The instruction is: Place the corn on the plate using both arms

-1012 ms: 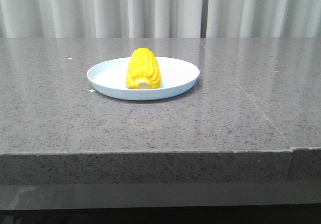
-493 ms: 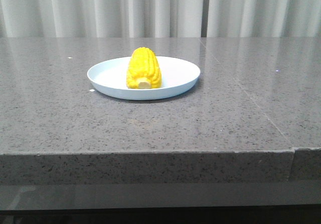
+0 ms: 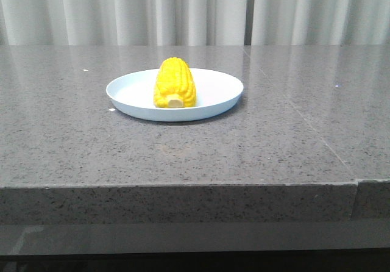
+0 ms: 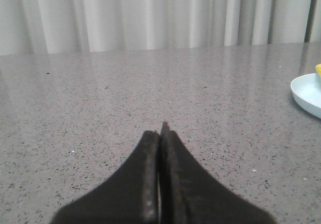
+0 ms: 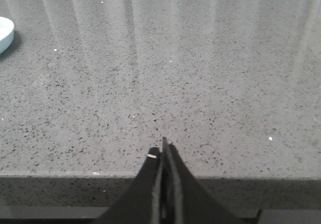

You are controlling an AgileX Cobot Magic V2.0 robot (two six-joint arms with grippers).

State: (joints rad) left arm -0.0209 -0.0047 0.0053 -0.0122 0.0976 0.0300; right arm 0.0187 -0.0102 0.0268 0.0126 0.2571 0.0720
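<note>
corn [image 3: 175,84] lying on plate [image 3: 216,92] | left gripper [image 4: 160,133], right gripper [image 5: 164,151] pinched closed, apart

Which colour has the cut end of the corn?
Pale cream, lighter than the yellow kernels of the corn; front view shows it best.

Corn [image 3: 175,84] is lying on the plate [image 3: 213,88], approx. centred, bright yellow w/ rows of kernels, pale cut stem end facing the front camera, long axis running front-to-back. Plate is sitting flat on the table, round, shallow, pale blue-white w/ a low rim. Cob is spanning less than the plate's width.
</note>
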